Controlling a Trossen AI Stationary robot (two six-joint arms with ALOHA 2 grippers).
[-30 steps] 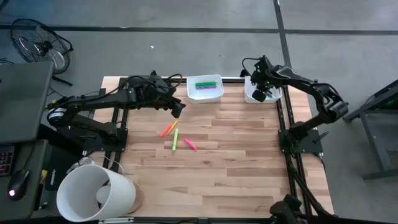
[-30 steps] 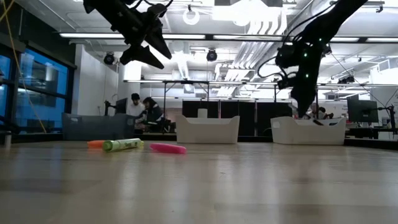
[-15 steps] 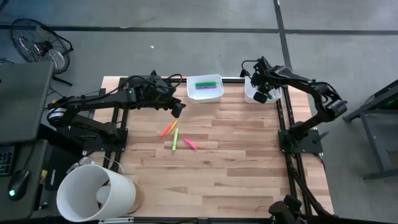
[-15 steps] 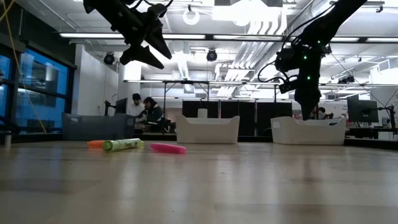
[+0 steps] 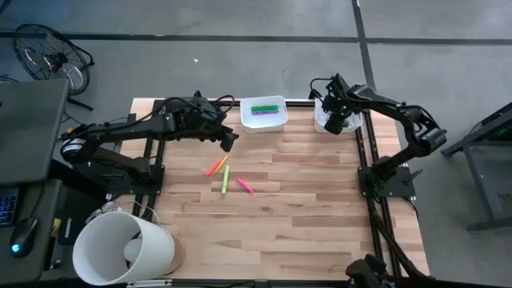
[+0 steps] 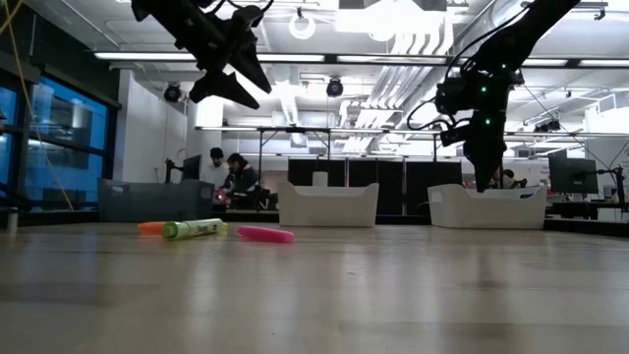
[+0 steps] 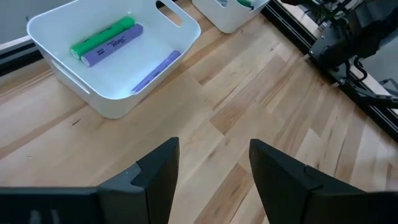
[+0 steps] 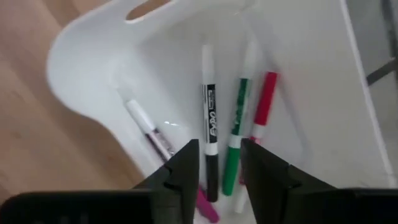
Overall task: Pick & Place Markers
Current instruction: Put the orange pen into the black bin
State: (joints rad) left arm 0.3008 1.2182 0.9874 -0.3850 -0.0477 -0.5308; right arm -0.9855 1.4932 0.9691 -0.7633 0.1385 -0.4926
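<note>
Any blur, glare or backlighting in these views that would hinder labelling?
Right wrist view: motion-smeared, though the markers in the right tray stay legible. Low view: bright ceiling lights backlight both arms into silhouettes. Left wrist view: sharp, the left tray evenly lit. High view: even, no glare.

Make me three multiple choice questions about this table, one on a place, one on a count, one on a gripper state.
1. Where is the right gripper?
A. Above the right bin
B. Over the loose markers
C. Beside the bucket

2. How many markers lie loose on the table?
A. One
B. Four
C. Eight

3. How does the left gripper stand?
A. Shut on a marker
B. Open, holding nothing
C. Shut, holding nothing

Answers:
1 A: its wrist view looks down into that bin.
2 B: orange, red, green and pink markers lie mid-table.
3 B: bare wood shows between its fingers.
</note>
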